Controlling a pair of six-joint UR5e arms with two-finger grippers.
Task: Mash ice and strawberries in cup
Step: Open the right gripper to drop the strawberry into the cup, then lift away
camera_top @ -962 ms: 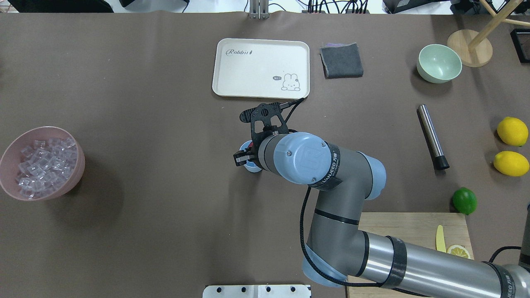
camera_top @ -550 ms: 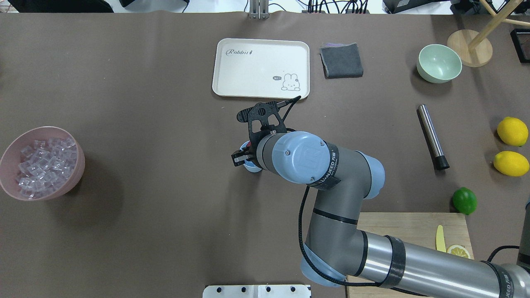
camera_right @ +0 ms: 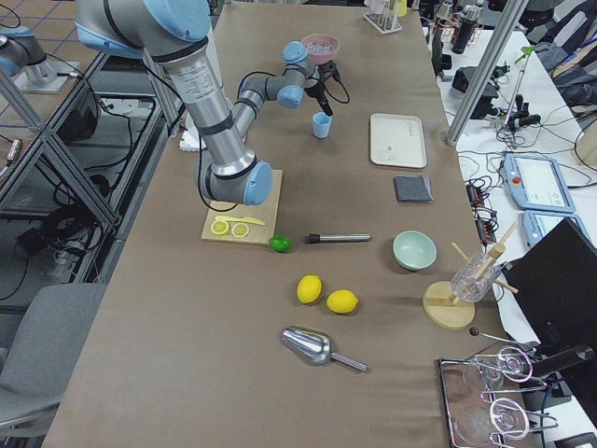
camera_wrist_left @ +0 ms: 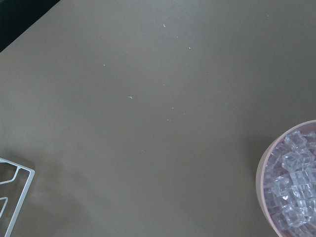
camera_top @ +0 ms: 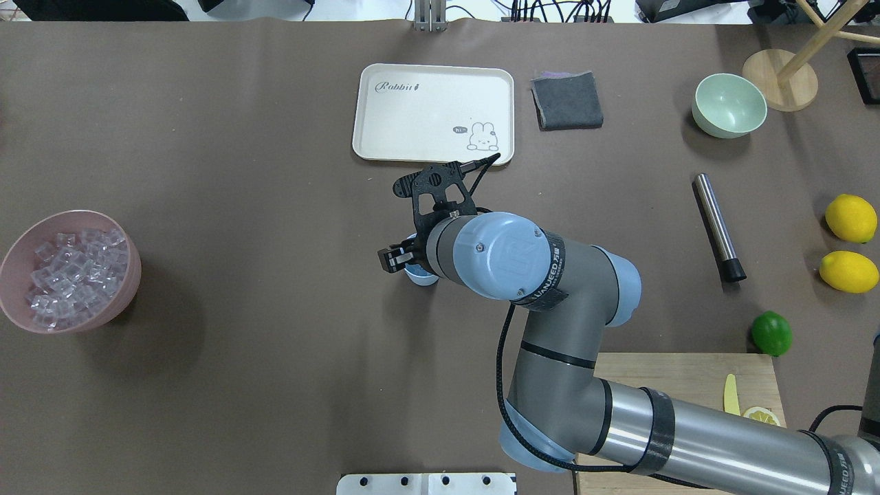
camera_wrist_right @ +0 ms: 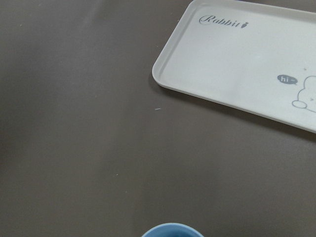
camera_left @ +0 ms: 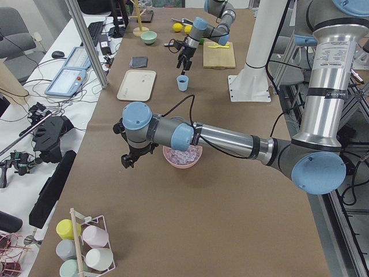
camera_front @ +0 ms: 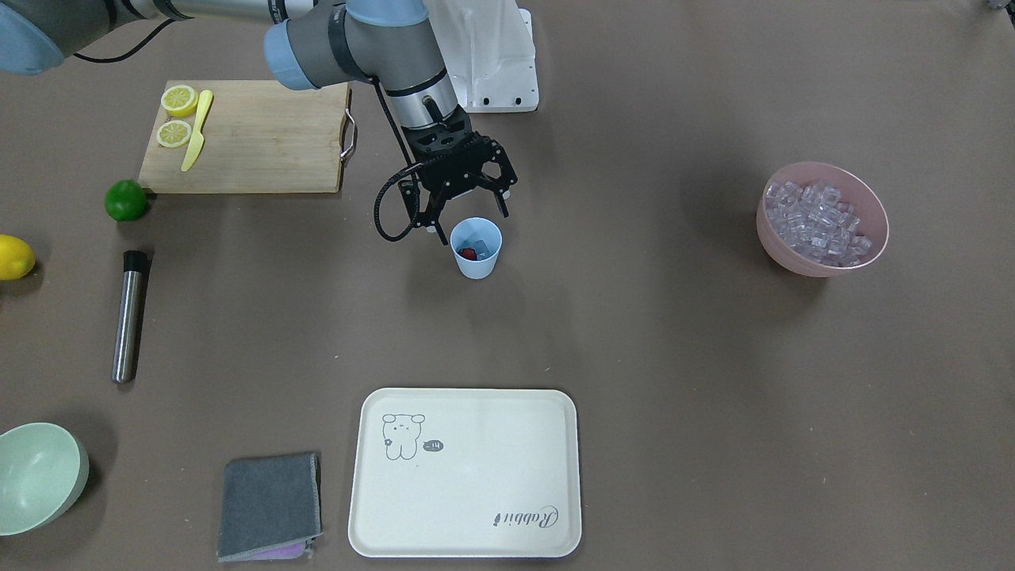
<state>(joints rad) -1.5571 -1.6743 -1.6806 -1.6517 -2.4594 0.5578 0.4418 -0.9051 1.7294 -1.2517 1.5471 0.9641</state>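
- Right fingers (camera_front: 502, 200) are spread wide and hold nothing. They hang just over the back rim of the cup (camera_front: 476, 266).
- Change over the last second: a red bit showed at the fingers by the cup mouth, and it is gone from there now. The wrist looks bigger in the overhead view, so the arm is probably lifting off.
- Strawberry (camera_front: 469, 254) now lies inside the cup, against a few pieces of ice (camera_front: 480, 240).
- Meaning: loading looks done, with berry and ice both in. Mashing is not started.
- Likely next: fetch the metal rod (camera_front: 127, 317), which lies flat well off to the robot's right, near the lime (camera_front: 125, 200).
- Left fingers (camera_left: 128, 160) sit beside the pink bowl (camera_front: 821, 262) of spare ice. They show only in the side view, and they are wide open.
- Room: the cup stands alone mid table (camera_front: 674, 357), far from every edge. Tray (camera_front: 468, 476) and cutting board (camera_front: 254, 143) are well apart from it.
- Risk: a sideways pull-out could clip the rim and tip the light cup. Straight up looks safest.
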